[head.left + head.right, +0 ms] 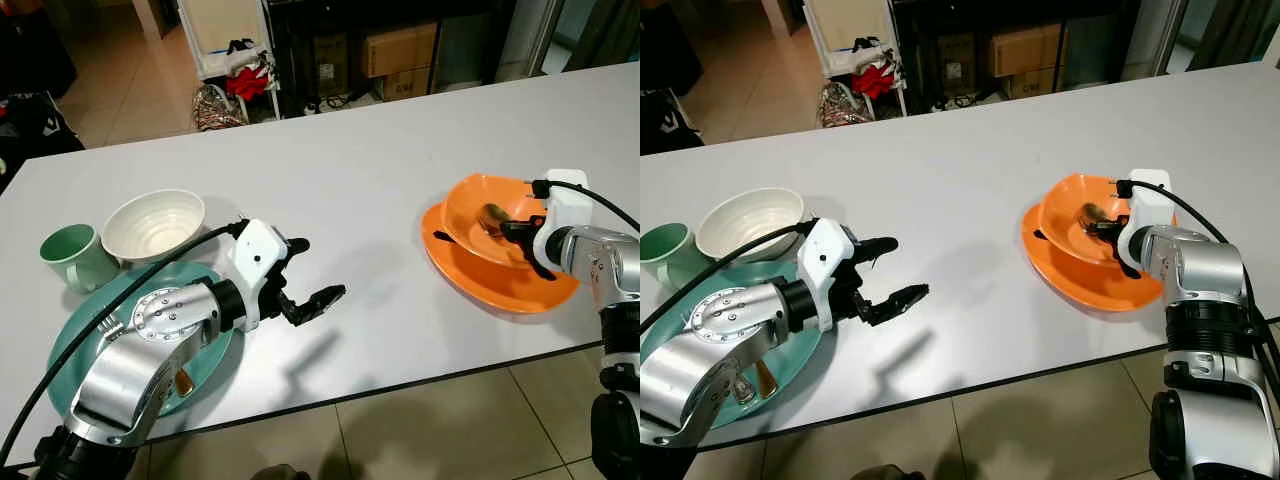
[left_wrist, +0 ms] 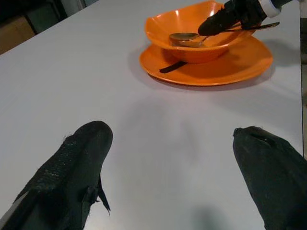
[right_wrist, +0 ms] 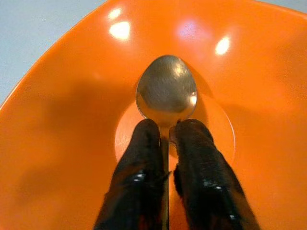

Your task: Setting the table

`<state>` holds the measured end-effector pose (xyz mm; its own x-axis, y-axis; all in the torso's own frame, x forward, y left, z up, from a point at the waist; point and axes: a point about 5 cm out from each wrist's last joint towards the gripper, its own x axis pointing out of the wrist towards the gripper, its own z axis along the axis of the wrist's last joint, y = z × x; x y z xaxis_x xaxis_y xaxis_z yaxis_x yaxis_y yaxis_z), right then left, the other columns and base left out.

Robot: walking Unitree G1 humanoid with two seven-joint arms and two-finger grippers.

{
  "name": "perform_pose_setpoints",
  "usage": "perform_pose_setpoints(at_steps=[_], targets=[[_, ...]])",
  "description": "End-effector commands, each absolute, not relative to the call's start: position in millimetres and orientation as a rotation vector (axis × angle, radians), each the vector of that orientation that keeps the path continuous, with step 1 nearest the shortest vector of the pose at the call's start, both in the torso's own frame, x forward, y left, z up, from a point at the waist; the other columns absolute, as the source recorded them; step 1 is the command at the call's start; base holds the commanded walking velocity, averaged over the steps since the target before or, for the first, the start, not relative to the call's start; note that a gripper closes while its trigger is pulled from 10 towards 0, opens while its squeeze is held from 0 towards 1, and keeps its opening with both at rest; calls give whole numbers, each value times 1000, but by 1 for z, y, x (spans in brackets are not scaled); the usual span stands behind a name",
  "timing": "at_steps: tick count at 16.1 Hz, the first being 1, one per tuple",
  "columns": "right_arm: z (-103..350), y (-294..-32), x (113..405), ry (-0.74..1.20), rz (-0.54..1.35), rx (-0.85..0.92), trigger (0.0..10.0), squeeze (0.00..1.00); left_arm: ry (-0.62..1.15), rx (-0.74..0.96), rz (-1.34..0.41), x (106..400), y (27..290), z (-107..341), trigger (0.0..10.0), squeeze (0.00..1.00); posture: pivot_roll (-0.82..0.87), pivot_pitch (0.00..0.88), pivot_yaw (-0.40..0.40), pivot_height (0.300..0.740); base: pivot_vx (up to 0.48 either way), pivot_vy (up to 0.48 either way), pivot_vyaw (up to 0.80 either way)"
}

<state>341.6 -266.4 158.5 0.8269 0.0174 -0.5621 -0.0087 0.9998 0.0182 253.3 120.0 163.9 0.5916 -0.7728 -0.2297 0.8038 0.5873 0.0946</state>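
Right gripper (image 3: 163, 139) is clamped on a spoon (image 3: 166, 91), which is held inside the orange bowl (image 1: 480, 215) on the orange plate (image 1: 500, 285). Left gripper (image 1: 315, 270) is held wide apart over the table (image 1: 370, 170).

Silver metal arms, round screw-ringed joint disc on left arm. White housings behind left pincer (image 1: 318, 270) and right pincer (image 1: 503, 228). Fingers (image 2: 72, 167) were black, rough-textured. Black cables ran along both arms.

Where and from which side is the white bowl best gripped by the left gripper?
Probably by the rim: the white bowl stands upright and open. The near right rim faces the open left gripper; the green mug crowds its left side.
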Motion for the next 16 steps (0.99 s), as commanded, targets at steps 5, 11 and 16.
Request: perform_pose_setpoints(at_steps=[5,11,16], targets=[[201,-250,343,401,134,-44,10000,1000,219,118,-992,245,124,167,10000,0,2,0,131,740,0,0,0],[249,-165,282,-76,356,-186,10000,1000,109,99,-776,263,130,177,10000,0,-48,0,162,740,0,0,400],[220,-140,247,-172,251,-237,10000,1000,-173,89,-389,271,138,212,10000,522,14,0,128,740,0,0,800]])
